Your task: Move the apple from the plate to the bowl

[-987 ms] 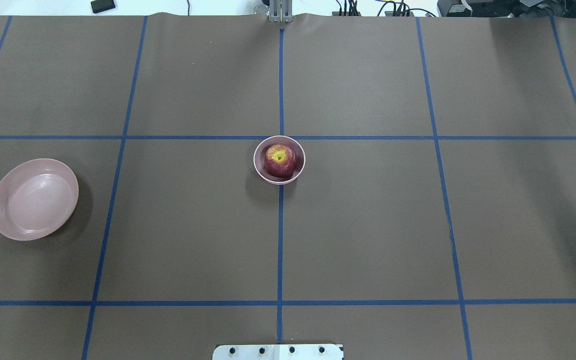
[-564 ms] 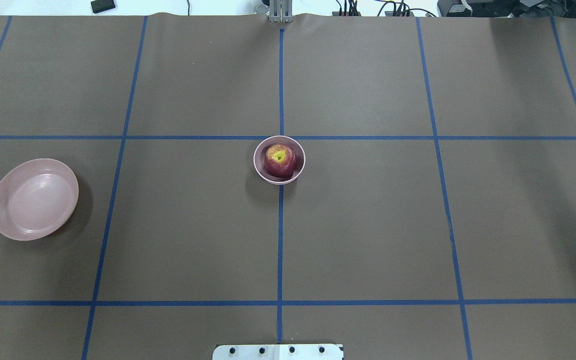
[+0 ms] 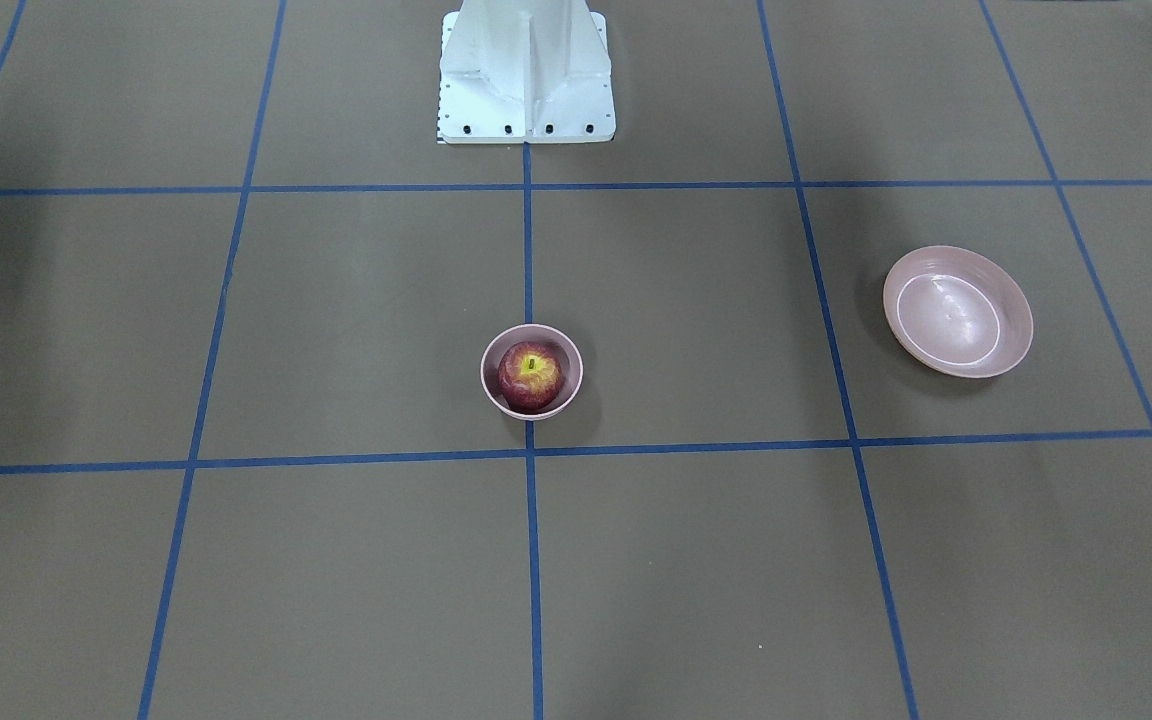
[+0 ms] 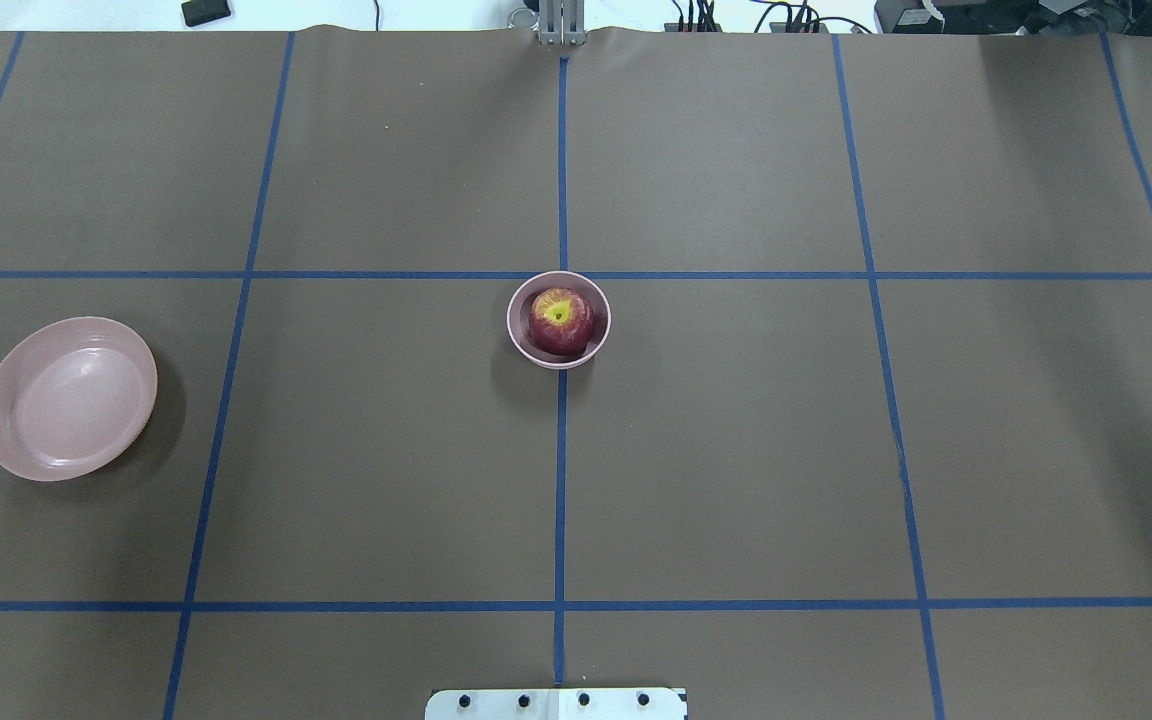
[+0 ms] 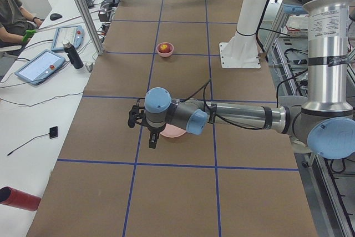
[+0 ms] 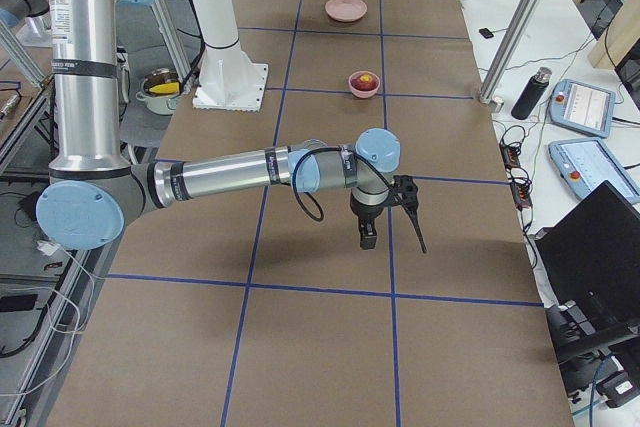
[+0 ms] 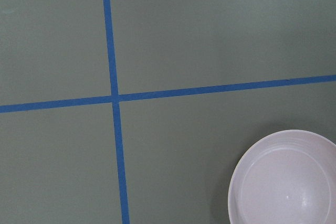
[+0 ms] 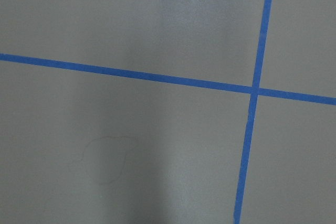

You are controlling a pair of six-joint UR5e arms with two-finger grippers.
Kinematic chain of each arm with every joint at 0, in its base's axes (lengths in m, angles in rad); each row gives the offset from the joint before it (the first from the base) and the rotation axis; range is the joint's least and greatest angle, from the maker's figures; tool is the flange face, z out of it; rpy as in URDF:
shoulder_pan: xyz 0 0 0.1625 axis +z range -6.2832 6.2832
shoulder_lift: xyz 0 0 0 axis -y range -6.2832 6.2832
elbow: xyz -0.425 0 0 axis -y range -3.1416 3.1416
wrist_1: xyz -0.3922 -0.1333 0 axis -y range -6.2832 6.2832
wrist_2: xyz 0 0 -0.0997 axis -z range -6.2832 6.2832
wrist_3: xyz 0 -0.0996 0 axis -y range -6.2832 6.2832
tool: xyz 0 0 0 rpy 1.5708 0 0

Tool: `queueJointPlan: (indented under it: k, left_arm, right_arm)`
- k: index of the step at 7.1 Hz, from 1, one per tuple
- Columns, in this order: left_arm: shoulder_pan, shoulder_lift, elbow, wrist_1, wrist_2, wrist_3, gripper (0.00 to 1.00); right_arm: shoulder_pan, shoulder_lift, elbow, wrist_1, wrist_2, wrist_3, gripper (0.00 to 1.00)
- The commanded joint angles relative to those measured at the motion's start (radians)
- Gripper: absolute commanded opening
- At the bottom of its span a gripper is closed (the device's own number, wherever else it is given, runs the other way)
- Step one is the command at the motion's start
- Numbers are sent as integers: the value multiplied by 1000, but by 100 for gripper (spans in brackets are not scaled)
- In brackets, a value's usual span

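A round dark-red apple (image 4: 560, 320), yellow-green stem patch upward, sits inside the small deep pale-pink bowl (image 4: 517, 335) on the centre blue tape line (image 4: 561, 480) of the brown paper-covered surface (image 4: 736, 450). The wide shallow pale-pink plate (image 4: 66, 400) lies empty, well apart on the robot's left. The left arm (image 5: 238, 116) hangs with its jaws beside the plate, so the apple lies away from them toward the middle. The right arm (image 6: 220, 175) holds its jaws above bare surface and appears the nearer to the bowl. Whether either pair of jaws is released or clenched cannot be told. Against the overhead view a second earlier, apple, bowl and plate have not shifted. The transfer looks complete.
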Motion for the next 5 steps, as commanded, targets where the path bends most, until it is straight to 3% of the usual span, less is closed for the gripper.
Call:
queueJointPlan:
  k: [1, 2, 5]
  left_arm:
    - [1, 5, -3, -2, 0, -2, 98]
    - [1, 8, 0, -4, 0, 2, 98]
    - [-9, 10, 0, -22, 1, 8, 98]
  right_arm:
    - [1, -25, 28, 1, 0, -11, 100]
    - [1, -69, 98, 27, -1, 1, 100]
    - [1, -88, 116, 30, 21, 1, 100]
